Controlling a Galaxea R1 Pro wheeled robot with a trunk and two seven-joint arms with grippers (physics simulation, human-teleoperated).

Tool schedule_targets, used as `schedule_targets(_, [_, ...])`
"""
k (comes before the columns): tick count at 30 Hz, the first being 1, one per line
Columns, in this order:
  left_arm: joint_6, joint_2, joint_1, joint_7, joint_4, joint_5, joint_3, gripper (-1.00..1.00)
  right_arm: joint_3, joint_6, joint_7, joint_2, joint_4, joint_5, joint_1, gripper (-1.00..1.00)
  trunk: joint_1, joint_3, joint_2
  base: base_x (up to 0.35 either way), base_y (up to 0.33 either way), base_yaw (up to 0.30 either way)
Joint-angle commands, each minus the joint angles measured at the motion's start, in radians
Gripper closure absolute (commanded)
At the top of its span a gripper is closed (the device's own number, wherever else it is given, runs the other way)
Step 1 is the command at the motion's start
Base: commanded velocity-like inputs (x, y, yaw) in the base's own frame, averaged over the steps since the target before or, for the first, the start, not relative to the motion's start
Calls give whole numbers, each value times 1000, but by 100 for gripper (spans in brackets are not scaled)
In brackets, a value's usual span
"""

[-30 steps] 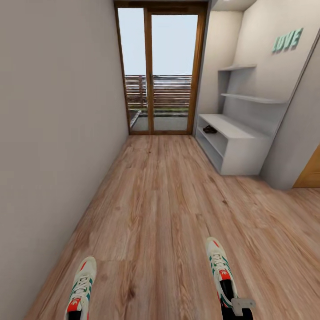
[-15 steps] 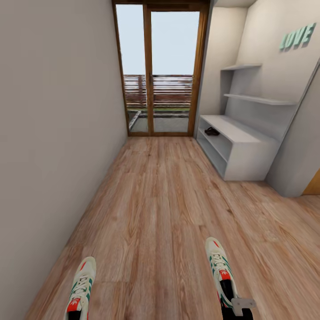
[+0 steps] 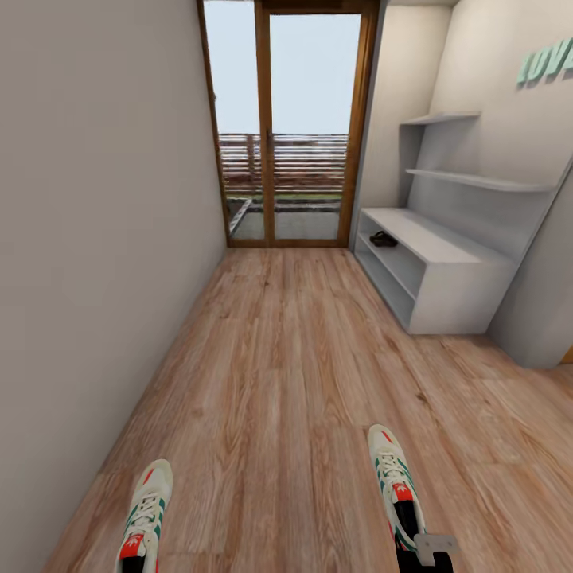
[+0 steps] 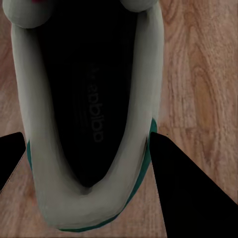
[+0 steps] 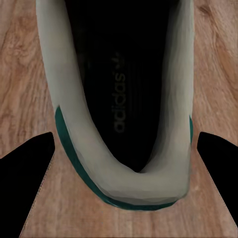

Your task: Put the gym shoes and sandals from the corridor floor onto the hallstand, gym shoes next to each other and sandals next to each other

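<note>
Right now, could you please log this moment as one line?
left gripper: holds sneaker | right gripper: holds sneaker | sandals: on rack

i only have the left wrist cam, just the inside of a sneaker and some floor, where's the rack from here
Observer: The hallstand is ahead, against the corridor's right wall.
Operator: anything on it already
Observer: Two dark sandals lie on a shelf under the bench top, at the far end near the glass door.
Operator: and the other sneaker
Observer: The right gym shoe sits heel-first between the fingers of the right gripper; in the head view its toe points forward down the corridor.
</note>
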Motion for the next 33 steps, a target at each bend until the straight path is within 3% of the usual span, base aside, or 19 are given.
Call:
schedule_targets(1, [-4, 0, -1, -4, 0, -9, 9, 100, -4, -2, -6, 0, 1, 11, -1, 100, 0, -1, 0, 336, 0, 0])
schedule_targets(33, [-5, 0, -1, -4, 0, -11, 10, 100, -4, -2, -6, 0, 1, 11, -1, 100, 0, -1, 0, 336, 0, 0])
